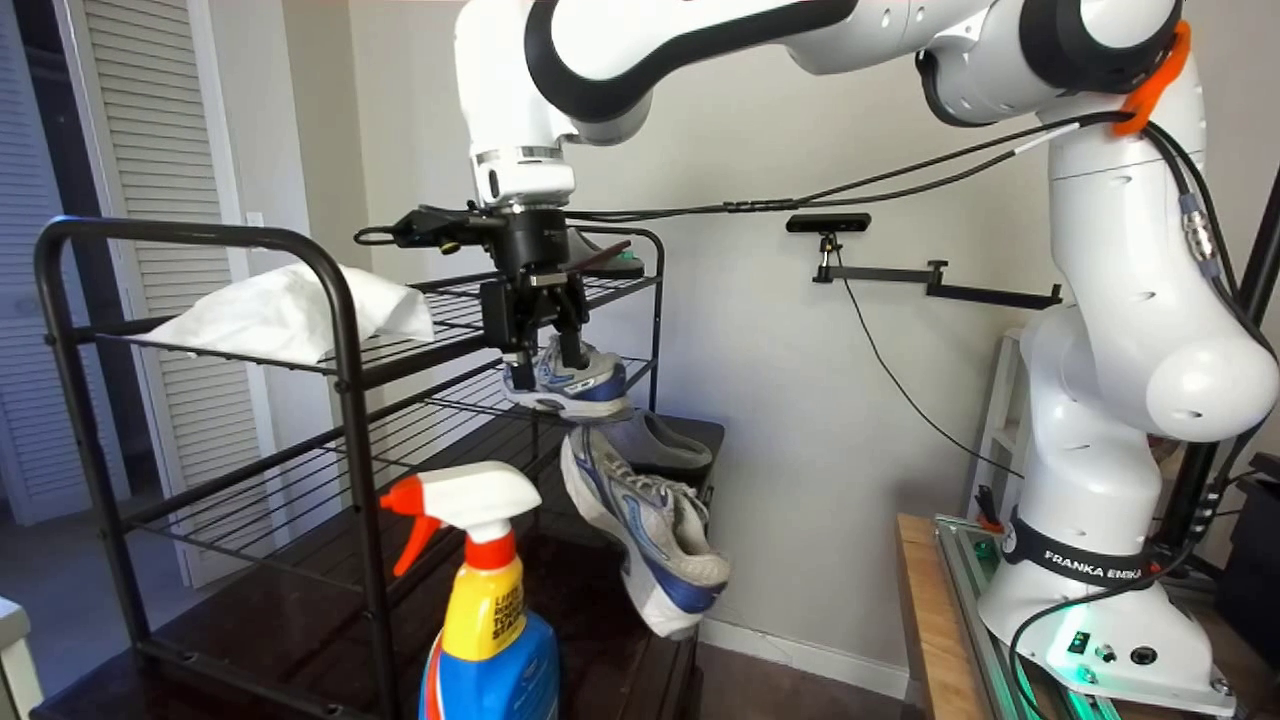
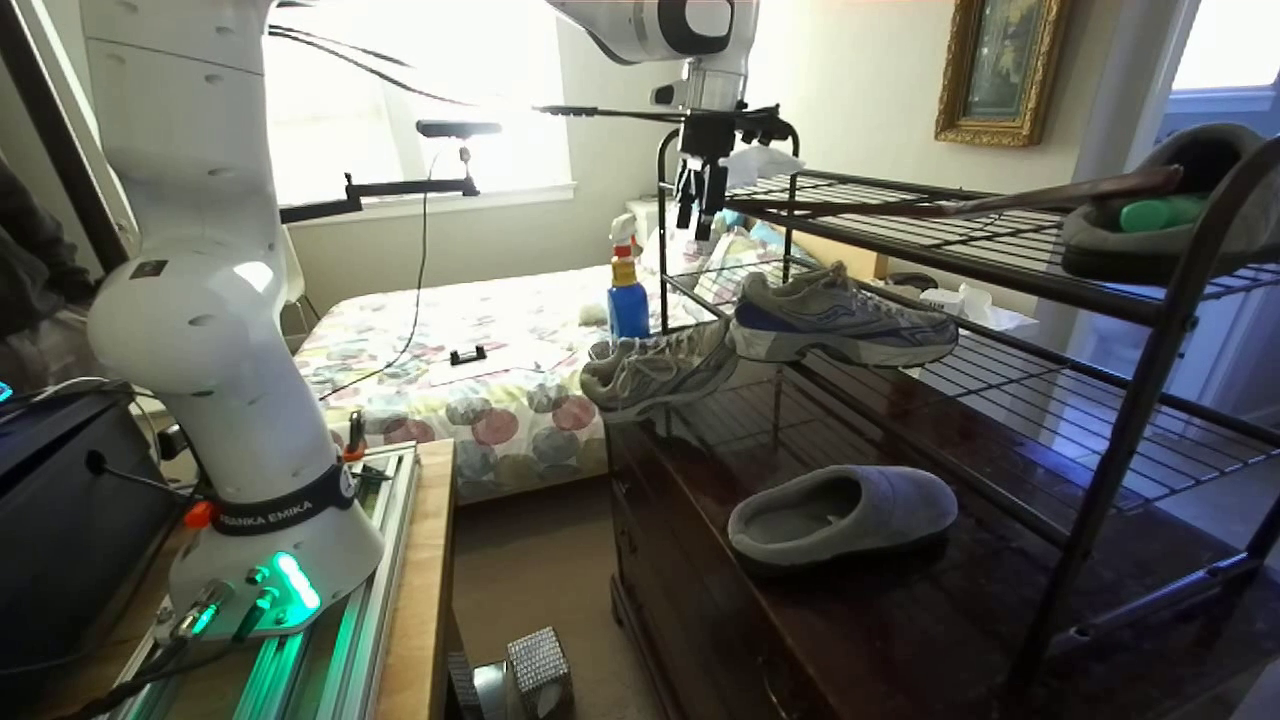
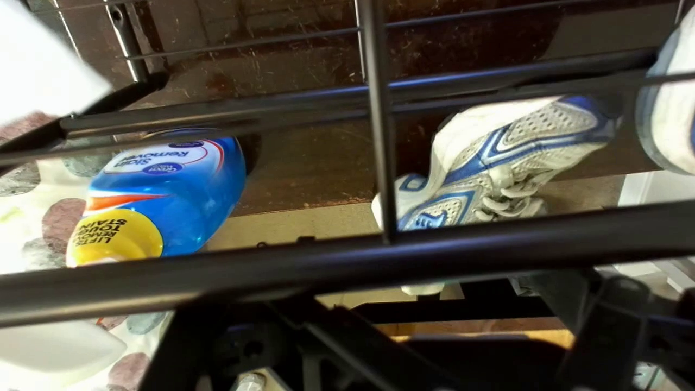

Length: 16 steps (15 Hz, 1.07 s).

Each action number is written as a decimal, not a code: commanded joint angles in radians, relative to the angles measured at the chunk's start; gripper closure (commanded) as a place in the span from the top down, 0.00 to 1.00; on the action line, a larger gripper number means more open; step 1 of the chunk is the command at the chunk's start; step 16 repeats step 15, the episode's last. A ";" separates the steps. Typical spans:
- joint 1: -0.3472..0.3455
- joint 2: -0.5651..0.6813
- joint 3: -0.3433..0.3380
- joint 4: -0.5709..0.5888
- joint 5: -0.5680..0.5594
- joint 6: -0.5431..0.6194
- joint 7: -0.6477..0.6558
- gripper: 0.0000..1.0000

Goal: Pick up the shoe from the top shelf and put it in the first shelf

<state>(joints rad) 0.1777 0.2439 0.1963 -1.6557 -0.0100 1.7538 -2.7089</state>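
Note:
The shoe appears to be the grey sneaker [image 1: 650, 530] with blue trim that sits tilted off the rack's front; it also shows in an exterior view [image 2: 660, 372] and the wrist view [image 3: 478, 163]. What supports it is unclear. A whiter sneaker [image 1: 570, 380] lies on the lower wire tier; it also shows in an exterior view [image 2: 845, 320]. My gripper [image 1: 548, 372] is open and empty, pointing down just outside the front rail of the top shelf [image 1: 425, 362]. In an exterior view the gripper [image 2: 693, 230] is well above the tilted sneaker. The rail hides part of the fingers in the wrist view.
A white cloth [image 1: 290, 310] and a grey slipper [image 2: 1160, 215] with a brown stick [image 2: 1040, 195] lie on the top shelf. A spray bottle [image 1: 495, 610] stands by the rack's end. Another slipper [image 2: 845, 515] lies on the dark dresser [image 2: 820, 650].

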 commanded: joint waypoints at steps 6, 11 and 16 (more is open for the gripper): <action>-0.010 0.060 0.016 0.118 0.041 -0.293 -0.003 1.00; -0.003 -0.009 0.042 0.083 0.063 -0.400 -0.022 1.00; 0.005 -0.014 0.043 0.093 0.060 -0.427 0.017 1.00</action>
